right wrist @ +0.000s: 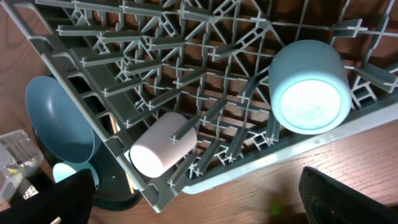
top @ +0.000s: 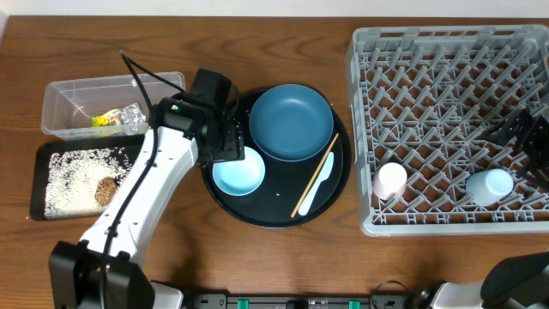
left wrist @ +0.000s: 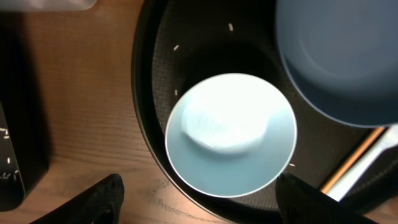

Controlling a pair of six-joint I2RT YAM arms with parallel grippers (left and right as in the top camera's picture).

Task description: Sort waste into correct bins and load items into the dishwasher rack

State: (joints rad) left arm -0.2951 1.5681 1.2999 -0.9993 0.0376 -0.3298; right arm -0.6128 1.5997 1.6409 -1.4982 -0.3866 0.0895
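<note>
left tool [left wrist: 200, 193] spread wide over light-blue bowl [left wrist: 230, 134], not gripping. right tool [right wrist: 199, 199] wide, empty, by rack [right wrist: 186, 74] edge near pink cup [right wrist: 163, 144], light-blue cup [right wrist: 309, 87].

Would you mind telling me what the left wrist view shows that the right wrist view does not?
Only the left wrist: stray rice grains lying near the bowl. Only the right wrist: the dishwasher rack, with the pink cup and the light-blue cup lying in it. Both: the dark-blue plate, the light-blue bowl and the round black tray under them.
</note>
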